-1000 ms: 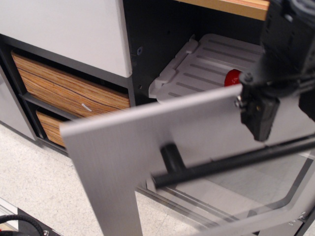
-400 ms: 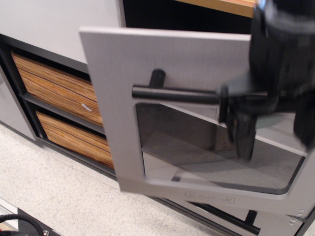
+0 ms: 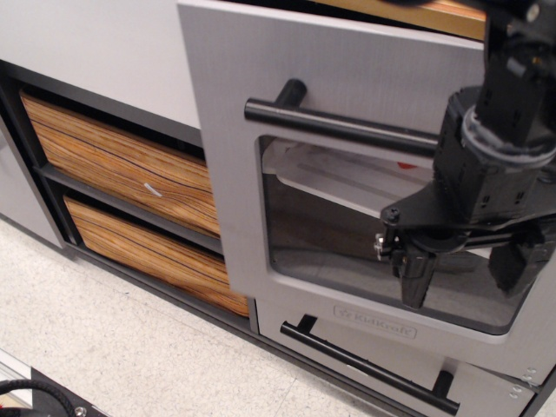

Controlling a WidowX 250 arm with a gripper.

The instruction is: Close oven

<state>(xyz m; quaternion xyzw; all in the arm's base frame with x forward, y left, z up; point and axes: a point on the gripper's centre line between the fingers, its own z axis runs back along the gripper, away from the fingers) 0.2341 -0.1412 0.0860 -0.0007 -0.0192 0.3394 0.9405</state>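
Door has swung towards shut since the earlier frames: a second ago it was standing wide open with the rack exposed, now we are seeing the oven (image 3: 347,174) door standing nearly shut against the cabinet front, a dark gap left between its top edge and the wood strip (image 3: 434,13) above.

Going left to right: we are seeing speckled floor (image 3: 104,347) at the near left, a grey panel (image 3: 95,43) above it, and two wood-grain drawers (image 3: 122,165) stacked in a dark frame, upper one carrying a small white mark. Just right of them the brushed silver door is filling the centre. Its long black bar handle (image 3: 339,126) is running across the upper part, above the rounded clear window (image 3: 347,234). Through the glass the white ribbed rack (image 3: 347,178) is showing, with a bit of red (image 3: 407,165) on it. Logo plate (image 3: 373,321) is sitting under the window. Below that, the narrow silver drawer (image 3: 365,356) with its own black bar is staying shut.

At right, the gripper (image 3: 465,269) is hanging in front of the window, below the handle, fingers (image 3: 415,274) spread apart and gripping nothing.
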